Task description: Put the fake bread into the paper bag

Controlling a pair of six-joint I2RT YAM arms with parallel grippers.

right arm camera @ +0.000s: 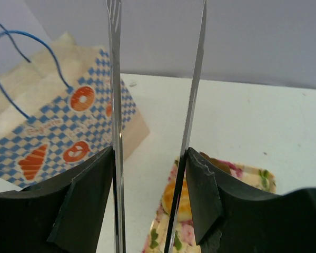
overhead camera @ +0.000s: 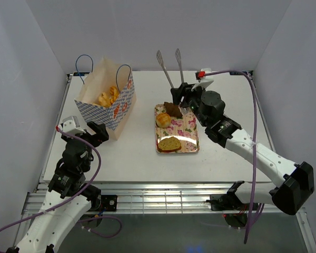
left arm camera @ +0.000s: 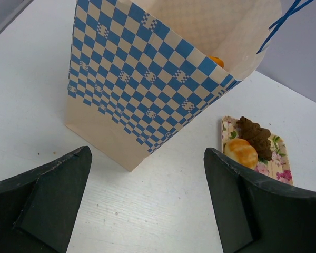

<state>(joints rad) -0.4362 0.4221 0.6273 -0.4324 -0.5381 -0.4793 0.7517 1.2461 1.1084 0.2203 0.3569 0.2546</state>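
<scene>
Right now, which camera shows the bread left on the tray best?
Top external: dark piece, bun and slice all show on the tray. Left wrist catches only the bun and dark piece; right wrist, mostly a sliver of bun behind the tongs.

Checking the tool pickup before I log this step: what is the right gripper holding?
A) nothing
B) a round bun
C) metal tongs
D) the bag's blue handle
C: in the right wrist view the two thin arms of the metal tongs sit clamped between the jaws of the right gripper, and the top view shows them sticking out past it.
</scene>
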